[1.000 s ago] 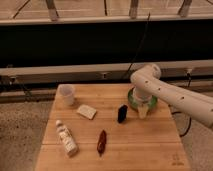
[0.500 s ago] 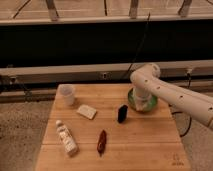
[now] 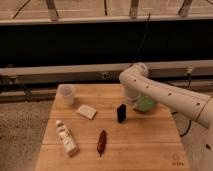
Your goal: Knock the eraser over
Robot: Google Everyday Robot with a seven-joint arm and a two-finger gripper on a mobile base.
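The eraser (image 3: 121,113) is a small black block standing upright near the middle of the wooden table (image 3: 145,145). My gripper (image 3: 131,101) hangs at the end of the white arm (image 3: 165,95), just behind and to the right of the eraser, close to its top. I cannot tell if it touches the eraser.
A clear cup (image 3: 67,94) stands at the back left. A pale cream flat block (image 3: 87,111) lies left of the eraser. A slim red-brown object (image 3: 102,142) and a white bottle (image 3: 66,138) lie toward the front. A green object (image 3: 146,103) sits just to the right of the gripper.
The arm has shifted only slightly near the eraser. The eraser still stands upright in the same place.
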